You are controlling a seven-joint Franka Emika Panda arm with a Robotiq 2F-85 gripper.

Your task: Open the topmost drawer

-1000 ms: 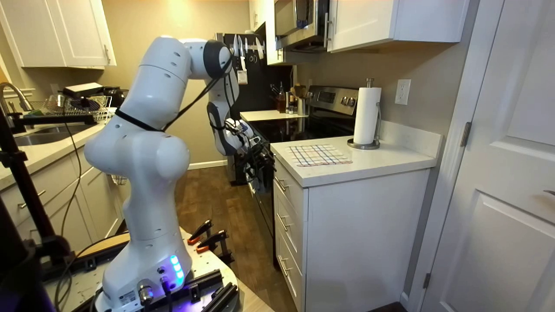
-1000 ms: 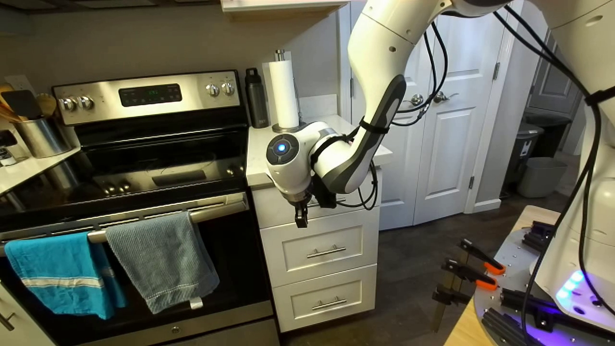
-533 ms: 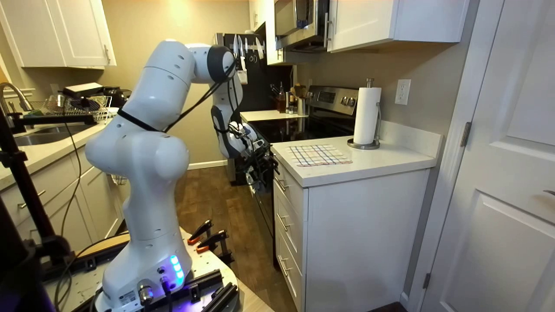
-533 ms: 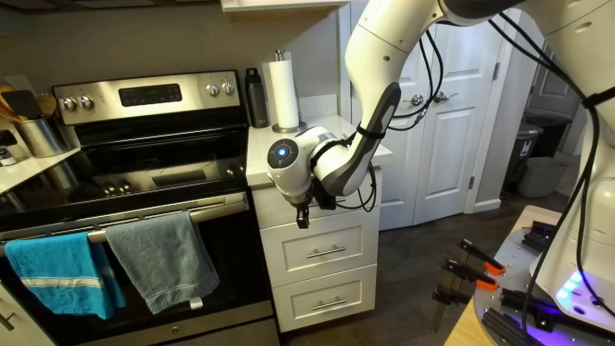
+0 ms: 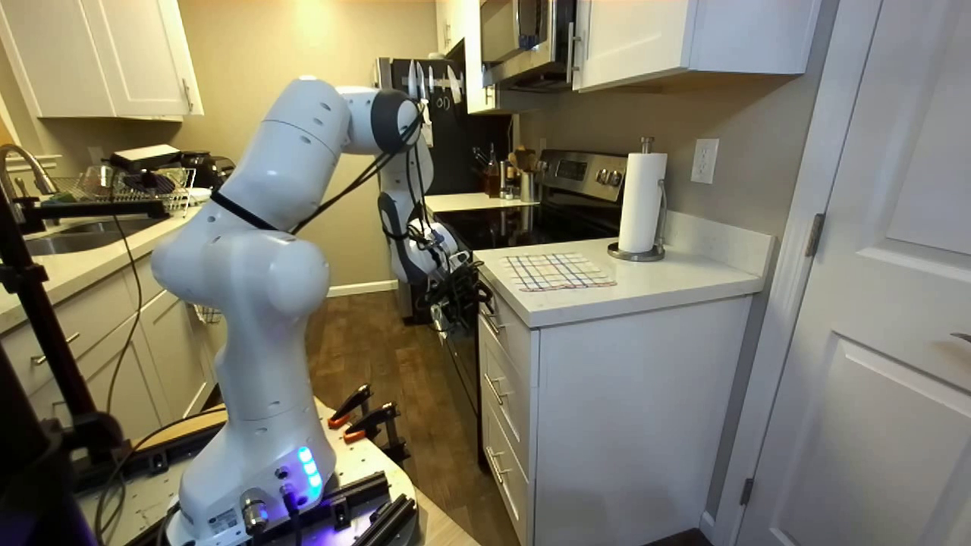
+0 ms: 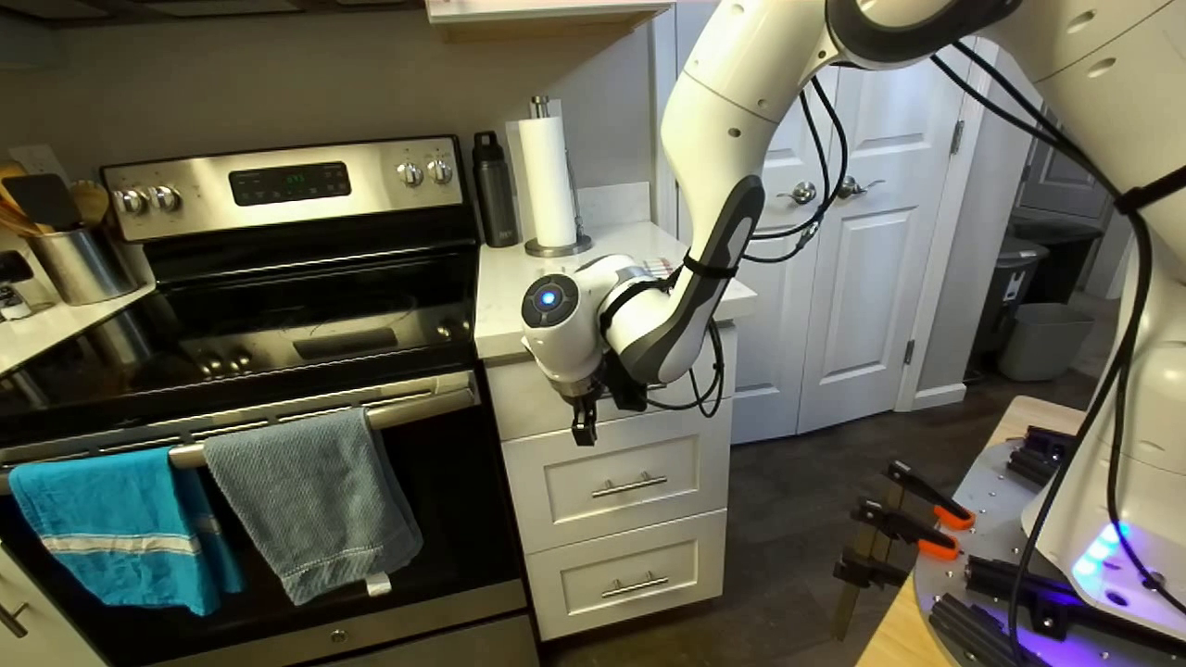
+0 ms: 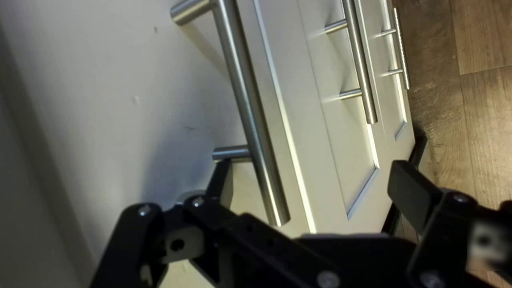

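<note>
Wrist view, left: the top drawer (image 7: 132, 92) is facing the camera, flat front outward.
Picture-left finger (image 7: 219, 182): sitting just beside a handle post; cannot tell if touching.
Handle bar (image 7: 250, 104): running lengthwise top to bottom, slanting, crossing the gap nearer that finger.
Gripper (image 7: 312, 176): standing wide, pinching nothing.
Picture-right finger (image 7: 412, 188): standing well apart from the bar, floor (image 7: 480, 120) showing beyond.
Next move (judged): closing across the bar, then pulling away from the front; the lopsided gap risks one finger pushing first.
Exterior view: the top drawer is looking flush above the middle drawer (image 6: 621, 468); the wrist is hiding most of the handle, so finger spread is showing only in the wrist view.
</note>
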